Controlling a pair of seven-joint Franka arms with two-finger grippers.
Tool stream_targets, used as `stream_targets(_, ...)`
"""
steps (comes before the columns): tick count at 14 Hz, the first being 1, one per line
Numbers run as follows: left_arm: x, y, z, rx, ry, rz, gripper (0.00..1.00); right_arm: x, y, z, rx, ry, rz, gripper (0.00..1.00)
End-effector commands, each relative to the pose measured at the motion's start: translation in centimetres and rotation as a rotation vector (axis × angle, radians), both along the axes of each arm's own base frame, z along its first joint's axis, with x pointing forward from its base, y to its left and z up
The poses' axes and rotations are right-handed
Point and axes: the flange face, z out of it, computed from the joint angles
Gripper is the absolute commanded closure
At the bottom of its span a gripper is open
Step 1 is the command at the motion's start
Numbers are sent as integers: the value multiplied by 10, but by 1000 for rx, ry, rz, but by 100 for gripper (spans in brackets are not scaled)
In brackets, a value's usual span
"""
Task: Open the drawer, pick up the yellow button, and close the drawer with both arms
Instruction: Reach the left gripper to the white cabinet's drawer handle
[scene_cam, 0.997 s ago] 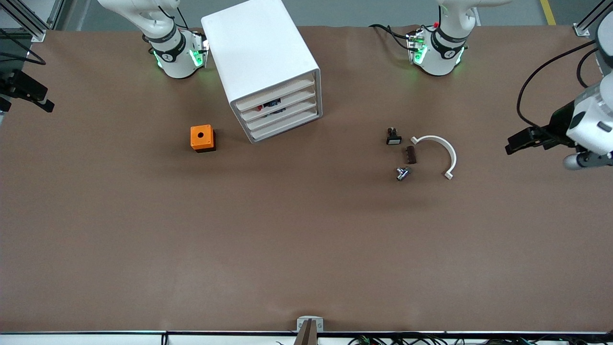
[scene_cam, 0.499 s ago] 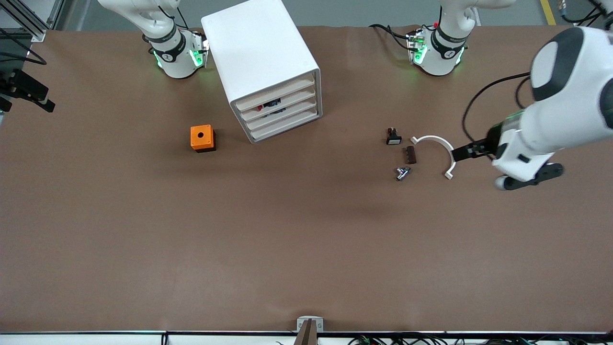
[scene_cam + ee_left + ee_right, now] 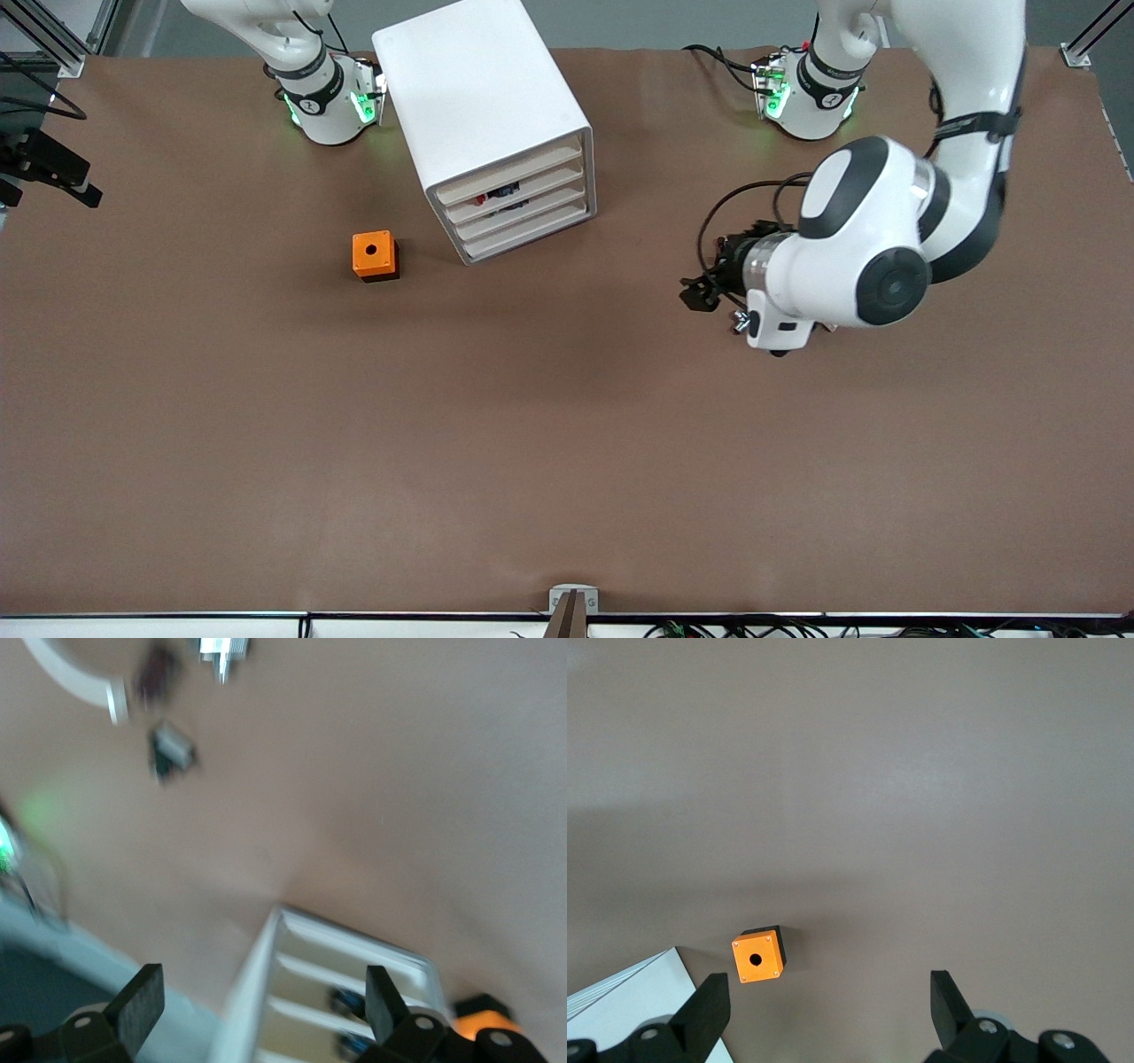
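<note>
- Since the earlier frames, we see that the left arm [image 3: 873, 248] has swung in from its end of the table and now covers the small parts; the cabinet and cube have not moved.
- We find the left gripper [image 3: 700, 292] [image 3: 261, 1014] over bare table [image 3: 567, 443], at 4 o'clock from the cabinet [image 3: 487, 115]. Its jaws are spread wide and hold nothing.
- We find the right gripper [image 3: 53, 168] [image 3: 828, 1010] waiting above its own end of the table, jaws spread and empty.
- We see the drawer [image 3: 509, 168], uppermost of four, pushed in flush.
- We see the button [image 3: 484, 198] only as a small red and dark shape through the cabinet front, just under the uppermost drawer's front. We cannot tell which drawer holds it.
- We find the orange cube [image 3: 375, 255] [image 3: 757, 958] at 8 o'clock from the cabinet.
- In the left wrist view we see a white arc [image 3: 66, 673], a black switch [image 3: 173, 749] and a silver part [image 3: 221, 649] close together.
</note>
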Motion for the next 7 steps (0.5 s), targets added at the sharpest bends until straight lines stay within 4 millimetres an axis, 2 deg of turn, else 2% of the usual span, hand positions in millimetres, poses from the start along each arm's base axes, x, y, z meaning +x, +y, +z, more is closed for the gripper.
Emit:
stream_targets(1, -4, -27, -15, 48, 192, 207, 0, -7, 2, 3, 1, -4, 11, 0)
stream_targets(4, -22, -63, -51, 149, 428, 354, 0, -8, -1, 3, 1, -2, 7, 0)
stream_targets(7, -55, -104, -92, 306, 655, 404, 0, -7, 0, 3, -1, -5, 10, 0)
